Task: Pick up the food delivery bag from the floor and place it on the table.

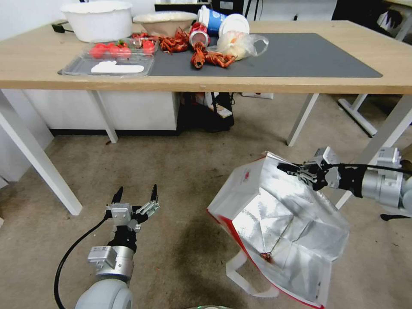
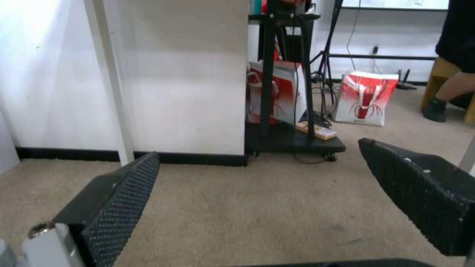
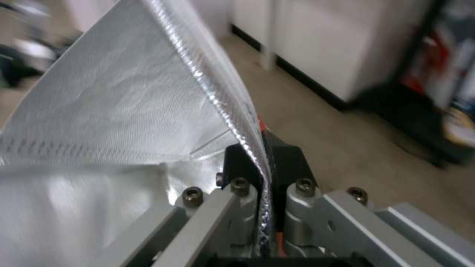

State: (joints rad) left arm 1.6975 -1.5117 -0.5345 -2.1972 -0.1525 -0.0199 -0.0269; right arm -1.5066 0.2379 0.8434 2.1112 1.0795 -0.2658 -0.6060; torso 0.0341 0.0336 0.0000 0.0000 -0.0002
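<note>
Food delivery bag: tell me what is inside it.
The food delivery bag, held at its rim by the right gripper, gapes toward the camera. Crinkled silver foil lining shows, with one small reddish scrap near the bottom fold. Corners behind the folds are hidden.

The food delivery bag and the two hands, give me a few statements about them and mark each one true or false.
1. The right hand is shut on the rim of the food delivery bag. True.
2. The bag already sits on the table. False: it is down by the floor.
3. The left hand is open and holds nothing. True.
4. The bag's lining is gold. False: it is silver foil.
</note>
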